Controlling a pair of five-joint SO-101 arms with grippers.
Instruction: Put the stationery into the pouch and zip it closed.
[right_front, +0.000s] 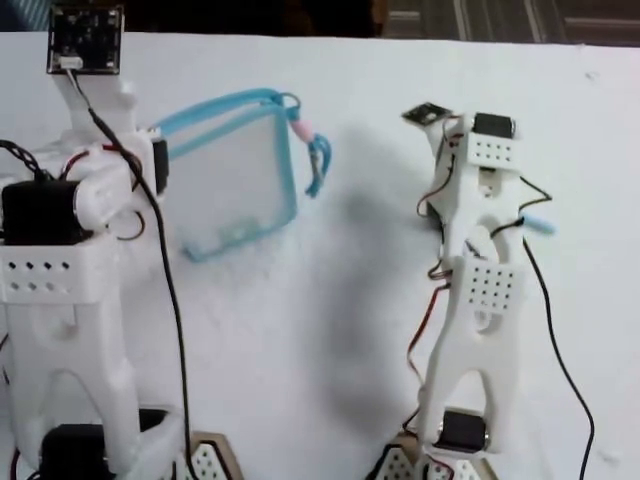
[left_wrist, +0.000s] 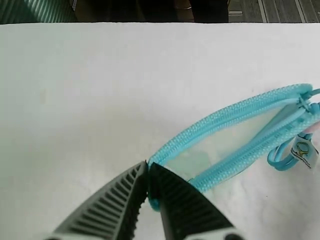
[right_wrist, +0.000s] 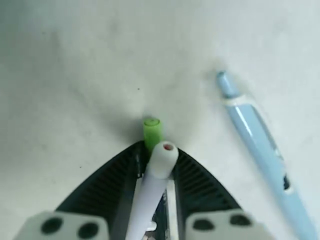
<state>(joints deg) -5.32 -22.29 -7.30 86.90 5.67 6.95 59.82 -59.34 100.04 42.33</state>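
Note:
The clear pouch (right_front: 238, 180) with a light blue zipper lies at the back left, and its zipper sides (left_wrist: 235, 131) stand apart. My left gripper (left_wrist: 147, 169) is shut on the pouch's zipper end at its corner (right_front: 158, 165). My right gripper (right_wrist: 157, 150) points down at the table and is shut on a white pen (right_wrist: 159, 162). A green tip (right_wrist: 151, 130) pokes out just past that pen. A light blue pen (right_wrist: 260, 145) lies on the table beside the right gripper, and its end shows from behind the right arm (right_front: 538, 226).
A blue strap with a pink tag (right_front: 316, 155) hangs off the pouch's far corner, seen too as the strap loop (left_wrist: 290, 152). The white table (right_front: 330, 320) lies bare between the pouch and the right arm. Cables run along both arms.

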